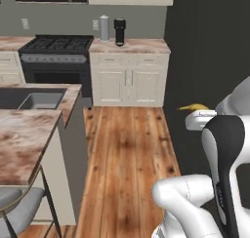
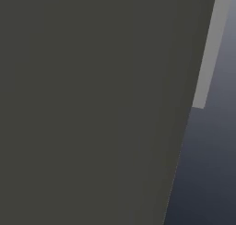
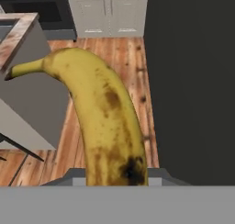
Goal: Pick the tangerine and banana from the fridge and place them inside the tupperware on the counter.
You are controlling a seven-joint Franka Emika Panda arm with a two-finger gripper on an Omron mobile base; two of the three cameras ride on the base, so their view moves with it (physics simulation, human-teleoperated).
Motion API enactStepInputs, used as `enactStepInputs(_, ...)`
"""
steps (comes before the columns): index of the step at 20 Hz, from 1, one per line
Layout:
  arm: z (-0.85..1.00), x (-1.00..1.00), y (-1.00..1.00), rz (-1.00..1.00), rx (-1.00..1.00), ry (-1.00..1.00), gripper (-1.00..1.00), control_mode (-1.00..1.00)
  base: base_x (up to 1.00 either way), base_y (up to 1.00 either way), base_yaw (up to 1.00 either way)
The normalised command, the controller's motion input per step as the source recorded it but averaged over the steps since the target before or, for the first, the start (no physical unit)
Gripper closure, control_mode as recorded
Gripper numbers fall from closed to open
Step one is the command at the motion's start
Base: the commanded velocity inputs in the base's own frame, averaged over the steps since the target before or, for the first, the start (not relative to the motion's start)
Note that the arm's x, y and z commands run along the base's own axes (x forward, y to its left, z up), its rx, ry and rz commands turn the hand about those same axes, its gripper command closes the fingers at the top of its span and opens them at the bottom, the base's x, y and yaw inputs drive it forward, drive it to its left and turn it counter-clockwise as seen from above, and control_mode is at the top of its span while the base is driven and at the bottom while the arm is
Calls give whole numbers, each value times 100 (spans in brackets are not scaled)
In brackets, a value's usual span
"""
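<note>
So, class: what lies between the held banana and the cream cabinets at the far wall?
Bare wooden floor and nothing else, seen in the hand view. The banana hangs over it, with the cabinets beyond.

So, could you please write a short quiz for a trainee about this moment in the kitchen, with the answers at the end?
1. True or false: the gripper is shut on the banana.
2. Multiple choice: in the left base view, what stands on the counter beside the stove? A) two upright cylinders, one grey and one black; B) a bowl of fruit; C) a kettle.
3. Fill in: below the banana in the hand view lies a floor made of ____ planks.

Key:
1. True. The banana rises from between the finger tips, with its stem pointing away from the hand.
2. A.
3. Wooden.
</note>
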Motion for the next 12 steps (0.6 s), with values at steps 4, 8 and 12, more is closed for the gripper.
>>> enactStepInputs(4,0,0,0,0,0,0,100,100,100,-84,49)
enactStepInputs(8,0,0,0,0,0,0,100,100,100,-86,47)
enactStepInputs(12,0,0,0,0,0,0,100,100,100,-85,46)
